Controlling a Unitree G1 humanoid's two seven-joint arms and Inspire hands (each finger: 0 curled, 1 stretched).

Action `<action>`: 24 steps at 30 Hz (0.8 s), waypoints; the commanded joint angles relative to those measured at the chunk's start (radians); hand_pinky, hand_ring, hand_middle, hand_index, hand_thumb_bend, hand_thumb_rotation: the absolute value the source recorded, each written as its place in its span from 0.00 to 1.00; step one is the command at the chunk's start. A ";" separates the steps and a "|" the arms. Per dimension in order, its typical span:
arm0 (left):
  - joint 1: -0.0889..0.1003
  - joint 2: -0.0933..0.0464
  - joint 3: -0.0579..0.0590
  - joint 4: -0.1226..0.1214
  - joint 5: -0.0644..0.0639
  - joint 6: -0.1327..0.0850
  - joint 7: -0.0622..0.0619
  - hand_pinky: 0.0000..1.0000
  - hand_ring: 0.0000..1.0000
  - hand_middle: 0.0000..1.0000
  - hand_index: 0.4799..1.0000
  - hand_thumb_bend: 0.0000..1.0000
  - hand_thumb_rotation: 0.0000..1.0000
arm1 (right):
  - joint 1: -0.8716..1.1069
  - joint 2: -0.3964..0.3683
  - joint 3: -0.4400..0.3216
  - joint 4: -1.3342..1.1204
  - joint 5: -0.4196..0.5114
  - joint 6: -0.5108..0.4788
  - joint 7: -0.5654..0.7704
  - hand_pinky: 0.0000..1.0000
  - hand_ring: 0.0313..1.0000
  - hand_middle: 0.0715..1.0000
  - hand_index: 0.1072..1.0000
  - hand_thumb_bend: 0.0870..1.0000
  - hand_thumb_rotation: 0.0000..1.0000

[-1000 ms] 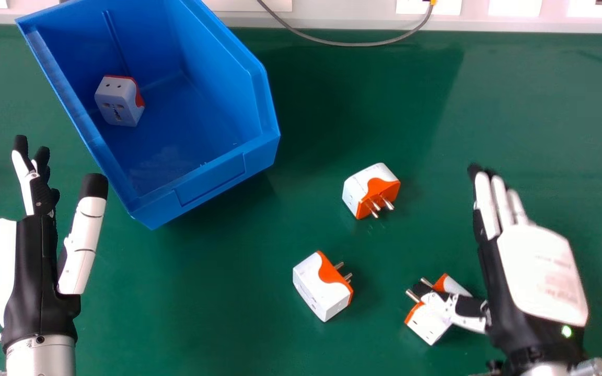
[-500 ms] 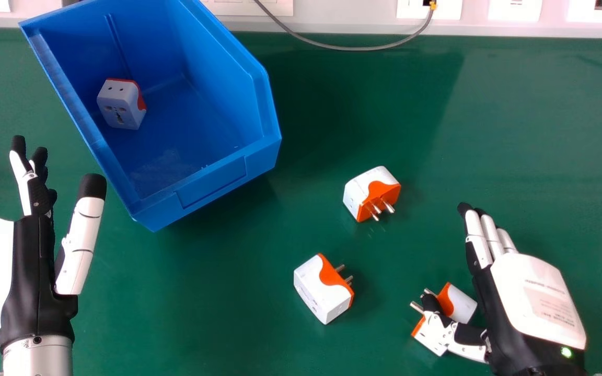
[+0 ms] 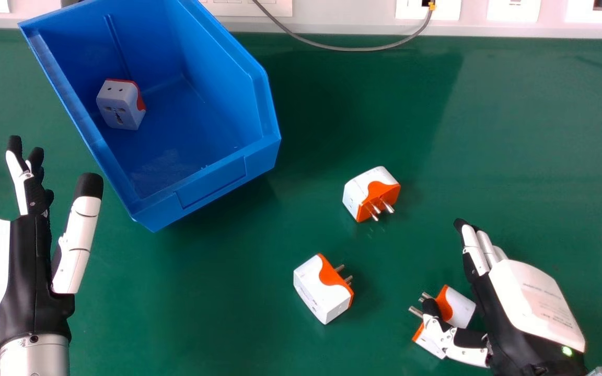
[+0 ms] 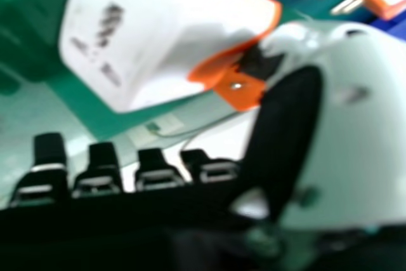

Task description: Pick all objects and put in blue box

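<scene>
Right hand (image 3: 505, 324) fingers straight, thumb crossing over the near-right travel plug adapter (image 3: 463, 308), no grip; contact can't be told. Hand's back label (image 3: 549, 300) has print, too small to read. Left hand (image 3: 32, 282) open, thumb apart, grasping nothing, left of the blue box's (image 3: 209, 183) near edge. Middle adapter (image 3: 322, 287) and farther adapter (image 3: 371, 193) lie apart on green tabletop (image 3: 531, 120), room between them and box rim. Fourth adapter (image 3: 120, 107) inside box, left side. Grey cable (image 3: 353, 48) at far edge.
</scene>
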 commanded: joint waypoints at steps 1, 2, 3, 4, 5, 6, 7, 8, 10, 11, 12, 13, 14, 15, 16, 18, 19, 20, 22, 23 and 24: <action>-0.002 0.014 0.006 -0.019 -0.010 -0.005 -0.002 0.96 1.00 1.00 1.00 0.73 0.96 | 0.011 -0.011 -0.008 0.003 -0.004 -0.010 -0.015 0.87 0.95 1.00 1.00 0.47 0.46; -0.002 0.015 0.007 -0.020 -0.010 -0.004 -0.002 0.96 1.00 1.00 1.00 0.72 0.96 | 0.011 -0.011 -0.007 0.006 -0.005 -0.016 -0.026 0.87 0.95 1.00 1.00 0.47 0.46; -0.002 0.015 0.007 -0.020 -0.009 -0.004 -0.002 0.96 1.00 1.00 1.00 0.72 0.96 | 0.011 -0.011 -0.007 0.008 -0.007 -0.022 -0.039 0.87 0.95 1.00 1.00 0.47 0.46; -0.001 0.015 0.007 -0.022 -0.008 -0.003 -0.002 0.96 1.00 1.00 1.00 0.72 0.96 | 0.011 -0.009 -0.006 0.010 -0.010 -0.029 -0.056 0.87 0.95 1.00 1.00 0.48 0.47; 0.000 0.014 0.006 -0.024 -0.008 -0.002 -0.001 0.96 1.00 1.00 1.00 0.72 0.96 | 0.010 -0.008 -0.007 0.012 -0.011 -0.037 -0.073 0.86 0.95 1.00 1.00 0.48 0.47; 0.001 0.014 0.005 -0.025 -0.007 -0.002 -0.001 0.96 1.00 1.00 1.00 0.72 0.96 | 0.010 -0.008 -0.008 0.013 -0.009 -0.048 -0.094 0.86 0.95 1.00 1.00 0.48 0.47; 0.001 0.014 0.005 -0.025 -0.006 -0.002 -0.001 0.96 1.00 1.00 1.00 0.72 0.96 | 0.010 -0.009 -0.010 0.013 -0.006 -0.058 -0.110 0.86 0.95 1.00 1.00 0.48 0.47; 0.001 0.014 0.005 -0.025 -0.006 -0.002 -0.001 0.96 1.00 1.00 1.00 0.72 0.96 | 0.011 -0.011 -0.012 0.011 -0.004 -0.068 -0.124 0.86 0.95 1.00 1.00 0.48 0.47; 0.001 0.013 0.004 -0.026 -0.005 -0.003 -0.001 0.96 1.00 1.00 1.00 0.72 0.96 | 0.013 -0.014 -0.017 0.004 -0.001 -0.083 -0.139 0.86 0.95 1.00 1.00 0.48 0.47; 0.002 0.013 0.004 -0.028 -0.005 -0.003 -0.001 0.96 1.00 1.00 1.00 0.72 0.96 | 0.014 -0.015 -0.021 -0.001 0.003 -0.092 -0.144 0.87 0.95 1.00 1.00 0.49 0.48; 0.003 0.012 0.003 -0.029 -0.004 -0.003 0.000 0.96 1.00 1.00 1.00 0.72 0.96 | 0.014 -0.017 -0.024 -0.005 0.008 -0.101 -0.148 0.87 0.95 1.00 1.00 0.49 0.48; 0.003 0.012 0.003 -0.030 -0.004 -0.003 -0.001 0.96 1.00 1.00 1.00 0.72 0.96 | 0.014 -0.018 -0.028 -0.007 0.012 -0.109 -0.151 0.88 0.96 1.00 1.00 0.48 0.49; 0.004 0.012 0.002 -0.030 -0.004 -0.003 -0.001 0.96 1.00 1.00 1.00 0.72 0.96 | 0.014 -0.017 -0.031 -0.008 0.014 -0.115 -0.152 0.89 0.96 1.00 1.00 0.48 0.49; 0.002 0.013 0.003 -0.027 -0.004 -0.005 -0.001 0.96 1.00 1.00 1.00 0.72 0.96 | 0.012 -0.016 -0.033 -0.008 0.017 -0.120 -0.153 0.89 0.96 1.00 1.00 0.48 0.49; 0.001 0.014 0.003 -0.024 -0.005 -0.006 -0.001 0.96 1.00 1.00 1.00 0.72 0.96 | 0.012 -0.014 -0.035 -0.011 0.022 -0.125 -0.151 0.90 0.97 1.00 1.00 0.48 0.50; -0.001 0.017 0.004 -0.018 -0.006 -0.008 -0.003 0.96 1.00 1.00 1.00 0.72 0.96 | 0.010 -0.012 -0.041 -0.019 0.031 -0.132 -0.145 0.92 0.98 1.00 1.00 0.47 0.51; -0.001 0.018 0.005 -0.017 -0.007 -0.009 -0.004 0.96 1.00 1.00 1.00 0.72 0.96 | 0.011 -0.012 -0.044 -0.024 0.036 -0.135 -0.140 0.94 0.98 1.00 1.00 0.47 0.52; -0.001 0.018 0.005 -0.016 -0.008 -0.010 -0.004 0.96 1.00 1.00 1.00 0.72 0.96 | 0.012 -0.012 -0.048 -0.028 0.041 -0.138 -0.136 0.94 0.99 1.00 1.00 0.46 0.52; -0.003 0.020 0.005 -0.013 -0.009 -0.012 -0.006 0.96 1.00 1.00 1.00 0.72 0.96 | 0.014 -0.013 -0.055 -0.040 0.051 -0.144 -0.127 0.97 1.00 1.00 1.00 0.45 0.53; -0.004 0.020 0.005 -0.012 -0.009 -0.012 -0.007 0.96 1.00 1.00 1.00 0.72 0.96 | 0.016 -0.014 -0.057 -0.044 0.054 -0.146 -0.124 0.97 1.00 1.00 1.00 0.45 0.53; -0.004 0.020 0.005 -0.012 -0.009 -0.013 -0.007 0.96 1.00 1.00 1.00 0.72 0.96 | 0.016 -0.015 -0.058 -0.047 0.057 -0.147 -0.123 0.98 1.00 1.00 1.00 0.45 0.53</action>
